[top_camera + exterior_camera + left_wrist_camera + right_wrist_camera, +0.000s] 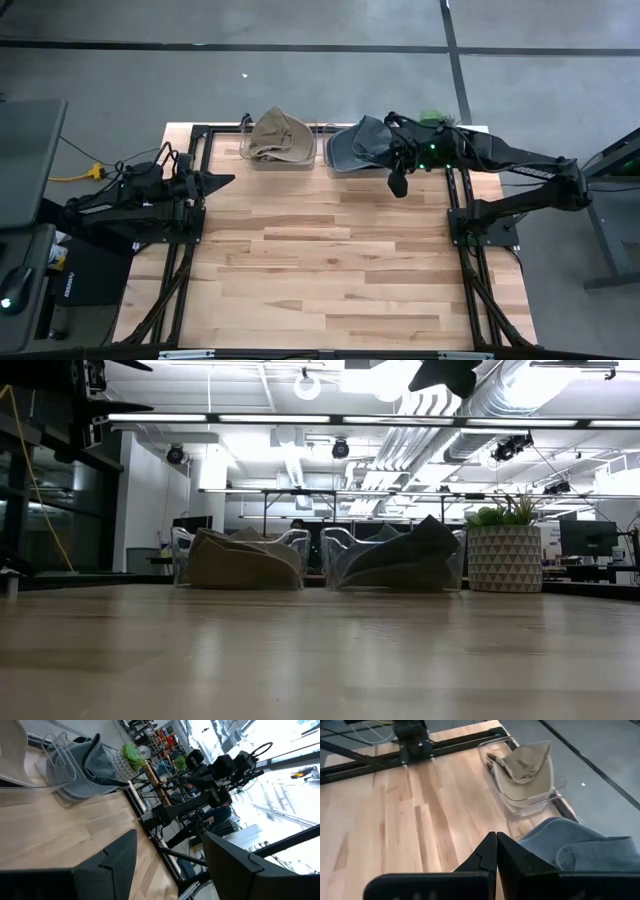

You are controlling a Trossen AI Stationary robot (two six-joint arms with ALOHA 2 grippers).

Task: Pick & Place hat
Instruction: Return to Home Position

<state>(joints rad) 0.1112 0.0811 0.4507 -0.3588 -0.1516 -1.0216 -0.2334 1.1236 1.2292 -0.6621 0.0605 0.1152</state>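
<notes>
- Sorting part looked done to me: the brown cap (281,137) was sitting in the left transparent bin (248,160) and the blue caps (358,143) were heaped in the right transparent bin (335,170). Both bins were side by side at the far edge of the desk (330,270).
- Couldn't make out how many caps were in the blue heap, it just read as one pile of fabric poking above the rim.
- No hat anywhere else on the desk that I could see.
- Right tool (397,183) was clenched with its two fingers pressed together and nothing between them. It hung up in the air just to the near side of the right bin, apart from the caps, arm stretched across from the right side.
- Left tool (222,181) was released, fingers spread with nothing in them, parked over the left side of the desk, well apart from both bins.
- So my read: this was the go-home step, right arm only.
- Next move, I'd guess: pull the right arm away to its own side and fold it up, keeping the tool high enough to clear the bin rim and that potted plant (505,550) just right of the bin.
</notes>
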